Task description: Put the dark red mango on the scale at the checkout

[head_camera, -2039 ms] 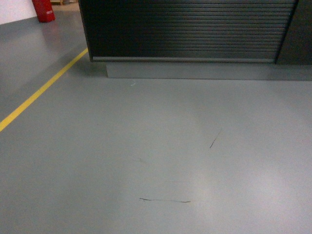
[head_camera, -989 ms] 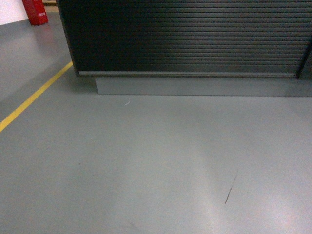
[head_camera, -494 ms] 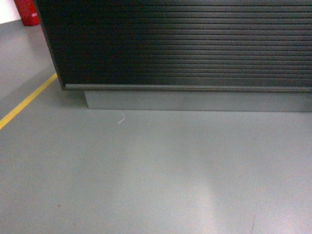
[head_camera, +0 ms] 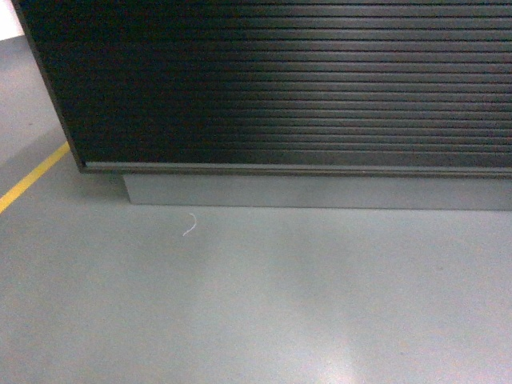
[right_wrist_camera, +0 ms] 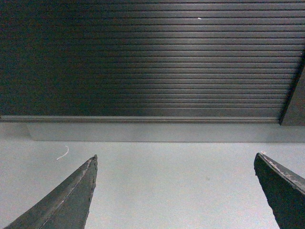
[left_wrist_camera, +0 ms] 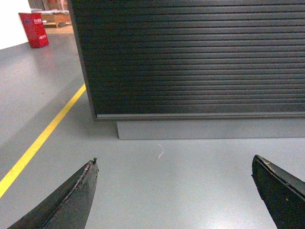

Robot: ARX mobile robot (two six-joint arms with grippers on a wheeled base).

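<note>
Base faces the desk's [head_camera: 280, 88] ribbed black front, both hands (left hand [left_wrist_camera: 174, 191], right hand [right_wrist_camera: 174, 191]) spread and empty, mango and scale nowhere in view; best to stop short of the plinth [head_camera: 320, 194], then raise the view to the top.

Ribbed black checkout [head_camera: 304, 88] front, smooth glossy grey floor [head_camera: 264, 304]

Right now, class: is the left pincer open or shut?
Open: the left pincer shows its fingers far apart with bare floor between them.
</note>
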